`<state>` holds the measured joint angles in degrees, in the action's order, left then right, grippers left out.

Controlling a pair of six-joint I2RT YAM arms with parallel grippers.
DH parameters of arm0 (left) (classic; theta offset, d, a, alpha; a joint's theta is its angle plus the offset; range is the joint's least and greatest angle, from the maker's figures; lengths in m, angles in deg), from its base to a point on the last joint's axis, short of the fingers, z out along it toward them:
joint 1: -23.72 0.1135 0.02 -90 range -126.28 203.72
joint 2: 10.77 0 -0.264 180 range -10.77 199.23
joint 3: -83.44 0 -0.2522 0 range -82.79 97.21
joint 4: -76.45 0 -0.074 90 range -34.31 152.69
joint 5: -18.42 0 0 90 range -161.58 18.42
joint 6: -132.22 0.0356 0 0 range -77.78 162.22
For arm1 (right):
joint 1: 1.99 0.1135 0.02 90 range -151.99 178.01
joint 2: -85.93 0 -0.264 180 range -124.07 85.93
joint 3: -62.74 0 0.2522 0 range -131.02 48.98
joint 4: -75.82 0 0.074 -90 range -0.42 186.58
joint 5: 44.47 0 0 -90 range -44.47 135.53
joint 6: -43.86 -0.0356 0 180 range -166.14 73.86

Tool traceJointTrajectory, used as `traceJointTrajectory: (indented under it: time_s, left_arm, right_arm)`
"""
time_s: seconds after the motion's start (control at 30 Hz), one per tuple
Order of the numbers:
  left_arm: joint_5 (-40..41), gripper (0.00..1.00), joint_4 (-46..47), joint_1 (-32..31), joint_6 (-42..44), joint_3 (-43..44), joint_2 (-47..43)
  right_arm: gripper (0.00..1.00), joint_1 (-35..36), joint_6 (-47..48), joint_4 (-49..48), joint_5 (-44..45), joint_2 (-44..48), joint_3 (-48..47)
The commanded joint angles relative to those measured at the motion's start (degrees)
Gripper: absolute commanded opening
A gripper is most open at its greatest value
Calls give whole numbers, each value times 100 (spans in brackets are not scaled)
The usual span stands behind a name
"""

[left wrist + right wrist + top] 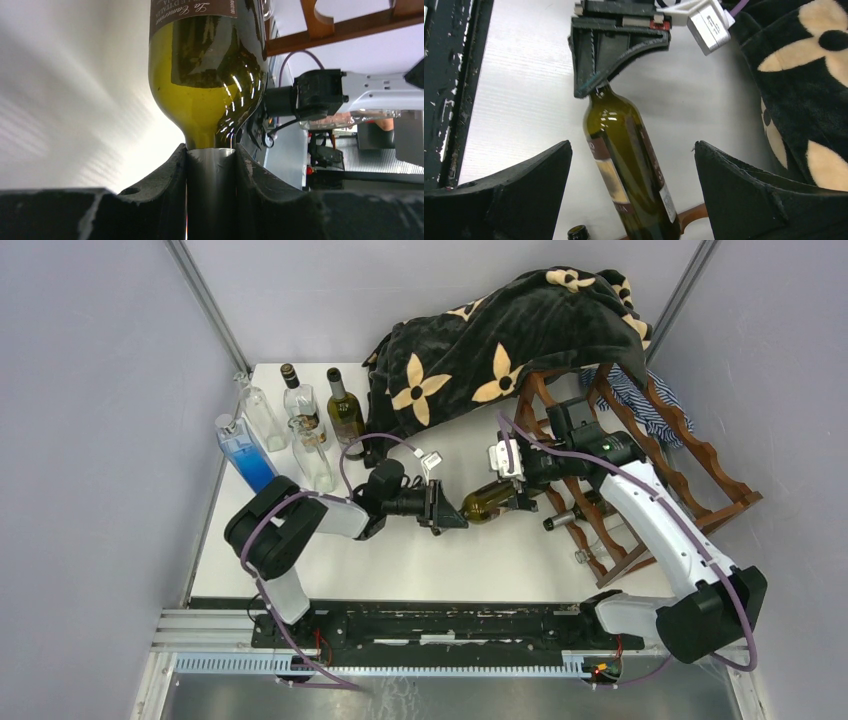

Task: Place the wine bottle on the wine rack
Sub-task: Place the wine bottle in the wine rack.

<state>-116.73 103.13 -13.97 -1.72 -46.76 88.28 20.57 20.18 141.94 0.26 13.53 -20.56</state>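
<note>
An olive-green wine bottle point(487, 501) with a brown label hangs level above the table. My left gripper point(447, 510) is shut on its neck; in the left wrist view the neck point(210, 165) sits clamped between both fingers. My right gripper point(517, 488) is open and still above the bottle's body point(624, 150), with clear gaps to both fingers point(524, 190). The bottle's base points toward the wine rack point(650, 465), a reddish-brown wooden rack at the right. A rail of the rack point(694, 212) shows just behind the bottle.
A black blanket with cream flowers point(500, 340) drapes over the rack's back, beside a striped cloth point(640, 390). Several bottles stand at the back left, among them a blue one point(245, 455) and a green one point(345, 408). Another bottle's neck point(565, 515) sticks out of the rack.
</note>
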Motion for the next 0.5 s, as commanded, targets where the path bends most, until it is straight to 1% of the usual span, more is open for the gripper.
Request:
traceJointTrajectory:
  time_s: [0.0, 0.2, 0.47]
  left_arm:
    - [-270, 2, 1755, -32, -522, 549, 275]
    - [-352, 2, 2388, -45, -980, 771, 790]
    - [-367, 2, 2409, -229, -1061, 1134, 1208]
  right_arm:
    - [98, -171, -203, -209, -600, 221, -236]
    - [98, -269, -226, -286, -667, 313, -147]
    - [98, -323, -229, -329, -711, 341, -106]
